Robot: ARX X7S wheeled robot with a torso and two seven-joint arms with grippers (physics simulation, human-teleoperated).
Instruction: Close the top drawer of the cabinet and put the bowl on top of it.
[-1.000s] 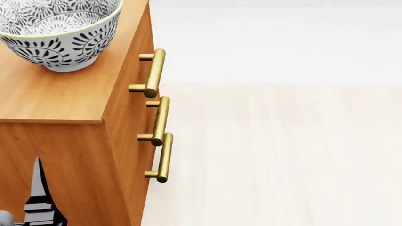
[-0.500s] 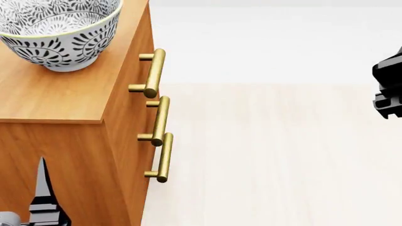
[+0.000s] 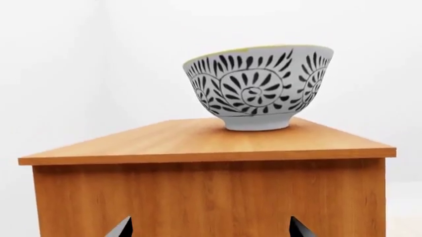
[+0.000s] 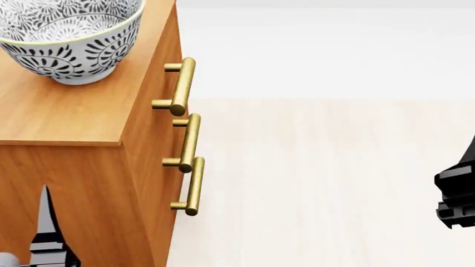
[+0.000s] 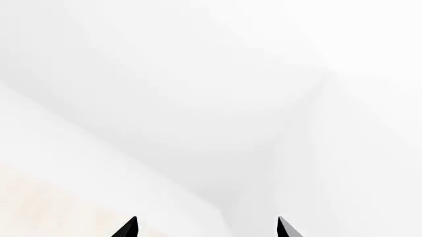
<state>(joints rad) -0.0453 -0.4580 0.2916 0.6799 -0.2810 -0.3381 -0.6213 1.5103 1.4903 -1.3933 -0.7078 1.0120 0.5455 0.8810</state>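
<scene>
Black fingertips of the left gripper [image 3: 209,229] and right gripper [image 5: 207,228] stand spread, holding nothing. The bowl [image 4: 68,34] sits on the cabinet [image 4: 82,119]; its top drawer [image 4: 159,83] looks flush. Both steps appear done.

Pale light-wood floor [image 4: 319,183] beside the furniture — plain white wall [image 4: 326,50] beyond it.
</scene>
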